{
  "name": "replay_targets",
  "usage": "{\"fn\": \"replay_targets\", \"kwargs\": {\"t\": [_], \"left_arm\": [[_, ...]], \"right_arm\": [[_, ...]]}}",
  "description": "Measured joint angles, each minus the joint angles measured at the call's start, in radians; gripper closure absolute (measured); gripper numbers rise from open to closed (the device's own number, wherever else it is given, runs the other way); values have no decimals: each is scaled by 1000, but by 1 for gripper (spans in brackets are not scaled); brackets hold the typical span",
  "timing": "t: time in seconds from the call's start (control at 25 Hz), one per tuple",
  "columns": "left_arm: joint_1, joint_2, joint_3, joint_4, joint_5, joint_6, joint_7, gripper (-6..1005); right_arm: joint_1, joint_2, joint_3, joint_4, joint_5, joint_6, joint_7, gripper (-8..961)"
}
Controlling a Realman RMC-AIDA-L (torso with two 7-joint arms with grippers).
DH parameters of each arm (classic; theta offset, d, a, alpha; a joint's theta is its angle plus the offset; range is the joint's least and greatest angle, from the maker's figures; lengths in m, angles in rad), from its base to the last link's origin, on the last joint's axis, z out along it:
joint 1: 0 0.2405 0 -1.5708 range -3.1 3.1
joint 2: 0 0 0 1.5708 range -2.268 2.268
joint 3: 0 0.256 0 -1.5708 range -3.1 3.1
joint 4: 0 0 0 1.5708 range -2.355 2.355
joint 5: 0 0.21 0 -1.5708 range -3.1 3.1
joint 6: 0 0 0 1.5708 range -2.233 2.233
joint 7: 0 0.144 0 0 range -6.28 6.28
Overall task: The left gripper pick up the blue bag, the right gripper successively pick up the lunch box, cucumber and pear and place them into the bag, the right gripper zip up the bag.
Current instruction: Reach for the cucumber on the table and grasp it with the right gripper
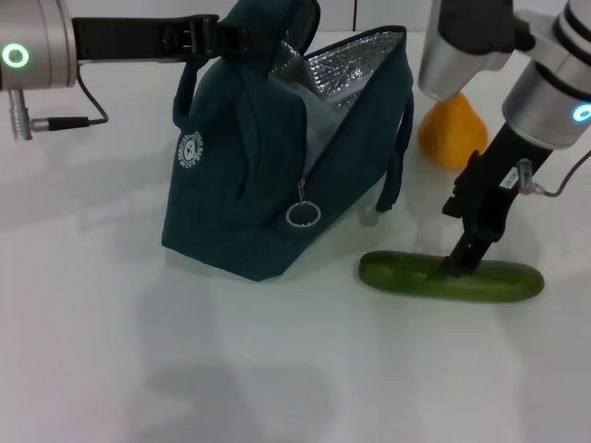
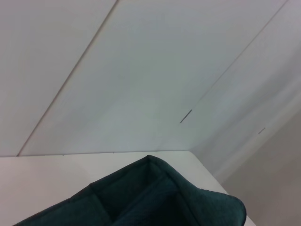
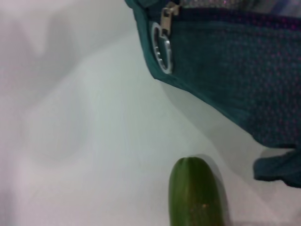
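Green cucumber (image 1: pixel 450 277) under right hand (image 1: pixel 459 268), grip unclear; pear (image 1: pixel 452 131) head-view only

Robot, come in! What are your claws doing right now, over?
Left gripper holding blue bag up by its top, bag unzipped. Right gripper down on cucumber, still on table. Pear waiting behind. Nothing blocking.
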Motion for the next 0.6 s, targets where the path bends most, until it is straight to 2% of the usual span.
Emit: {"fn": "replay_targets", "kwargs": {"t": [0.36, 0.6], "left_arm": [[5, 0, -2, -4, 0, -2, 0, 945], [6, -1, -2, -4, -5, -2, 10, 945]], "right_arm": [[-2, 2, -110, 10, 56, 36, 3, 69], [1, 2, -128, 42, 72, 60, 4, 69]]}}
